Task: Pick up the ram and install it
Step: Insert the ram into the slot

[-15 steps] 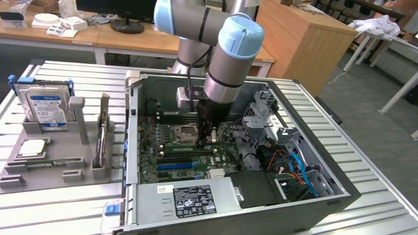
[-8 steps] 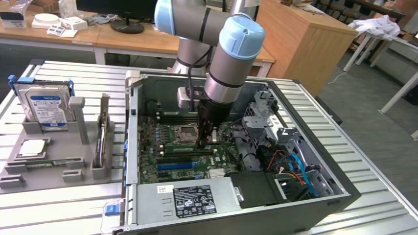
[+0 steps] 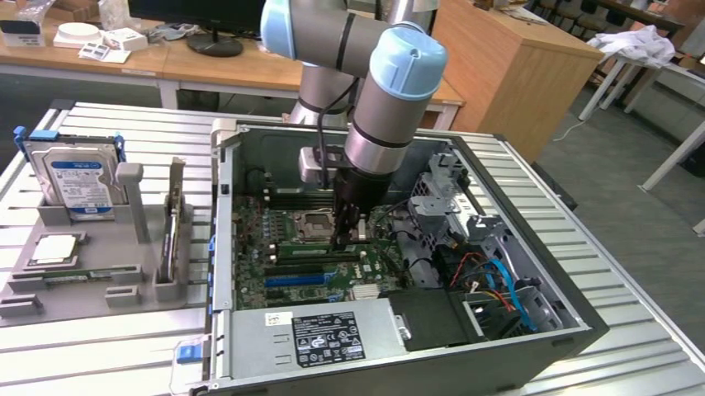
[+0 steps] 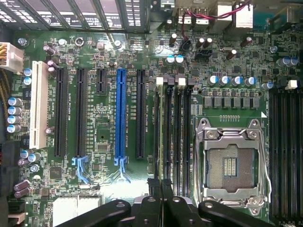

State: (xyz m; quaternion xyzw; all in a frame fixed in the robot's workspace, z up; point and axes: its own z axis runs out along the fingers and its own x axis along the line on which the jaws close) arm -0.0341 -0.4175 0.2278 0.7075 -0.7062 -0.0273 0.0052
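Closed claw (image 4: pixel 161 183) above motherboard memory slots (image 4: pixel 178 132)

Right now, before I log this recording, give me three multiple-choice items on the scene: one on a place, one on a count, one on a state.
1. Where is the gripper?
A) outside the case
B) down inside the open case, just above the motherboard
C) raised high over the case

2. How many long blue slots does the wrist view show?
A) none
B) one
C) three

3. The processor socket is:
A) empty, contacts bare
B) holding a chip
C) under a cooler

Answers:
1 B: the arm reaches down between the case walls to the board.
2 B: a single blue slot stands among black ones.
3 A: bare contacts show inside the metal frame.
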